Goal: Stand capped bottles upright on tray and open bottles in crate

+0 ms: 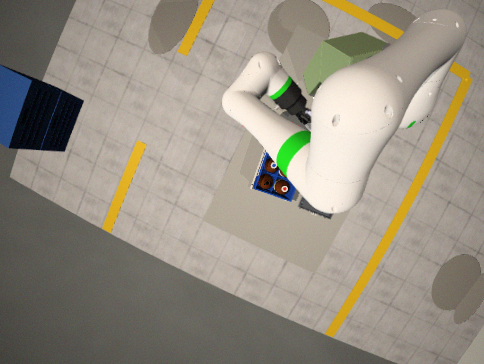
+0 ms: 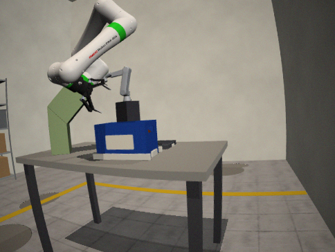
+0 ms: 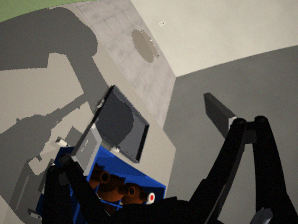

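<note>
The blue crate (image 1: 274, 178) stands on the table and holds several brown bottles. One bottle has a red cap (image 1: 284, 189), one has a blue cap (image 1: 274, 165), and one is open (image 1: 266, 180). The arm hides the rest of the crate. The dark tray (image 2: 166, 142) lies flat right beside the crate; in the wrist view the tray (image 3: 123, 125) looks empty. My gripper (image 2: 92, 104) is open and empty, in the air above and to the left of the crate (image 2: 126, 138). In the wrist view, my fingers spread wide above the crate (image 3: 100, 189) and a red cap (image 3: 152, 197).
A green angled block (image 2: 61, 121) stands at the table's back left. A black box with a grey bracket (image 2: 127, 110) on top rises behind the crate. A pale flat plate (image 2: 121, 156) lies under the crate. A shelf (image 2: 4, 128) stands at the far left.
</note>
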Action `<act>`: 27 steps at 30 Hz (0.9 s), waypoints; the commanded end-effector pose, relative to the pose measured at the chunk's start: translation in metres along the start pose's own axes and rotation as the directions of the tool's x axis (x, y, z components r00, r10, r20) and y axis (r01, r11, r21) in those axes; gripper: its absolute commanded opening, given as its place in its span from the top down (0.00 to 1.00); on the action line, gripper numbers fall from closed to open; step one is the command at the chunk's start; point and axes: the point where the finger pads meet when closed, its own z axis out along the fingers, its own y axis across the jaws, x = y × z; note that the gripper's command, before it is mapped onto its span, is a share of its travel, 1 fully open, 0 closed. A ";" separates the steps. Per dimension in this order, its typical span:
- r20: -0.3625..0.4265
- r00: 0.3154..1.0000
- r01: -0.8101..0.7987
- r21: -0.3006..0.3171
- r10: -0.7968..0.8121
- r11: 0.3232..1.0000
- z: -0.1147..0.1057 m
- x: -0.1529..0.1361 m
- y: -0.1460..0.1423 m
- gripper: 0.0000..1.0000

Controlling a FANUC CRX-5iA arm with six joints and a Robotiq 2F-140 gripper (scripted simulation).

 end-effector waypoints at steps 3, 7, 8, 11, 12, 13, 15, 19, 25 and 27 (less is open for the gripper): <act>0.000 1.000 0.000 0.000 0.000 1.000 0.000 0.000 0.000 0.00; 0.000 1.000 0.000 0.000 0.000 1.000 0.000 0.000 0.000 0.00; 0.000 1.000 0.000 0.000 0.000 1.000 0.000 0.000 0.000 0.00; 0.000 1.000 0.000 0.000 0.000 1.000 0.000 0.000 0.000 0.00; 0.000 1.000 0.000 0.000 0.000 1.000 0.000 0.000 0.000 0.00; 0.000 1.000 0.000 0.000 0.000 1.000 0.000 0.000 0.000 0.00; 0.000 1.000 0.000 0.000 0.000 1.000 0.000 0.000 0.000 0.00; 0.013 1.000 -0.016 0.015 0.016 1.000 -0.001 -0.005 -0.004 0.00; 0.054 0.997 -0.065 0.059 0.062 0.996 -0.005 -0.021 -0.016 0.00; 0.069 0.995 -0.082 0.074 0.077 0.994 -0.006 -0.026 -0.019 0.00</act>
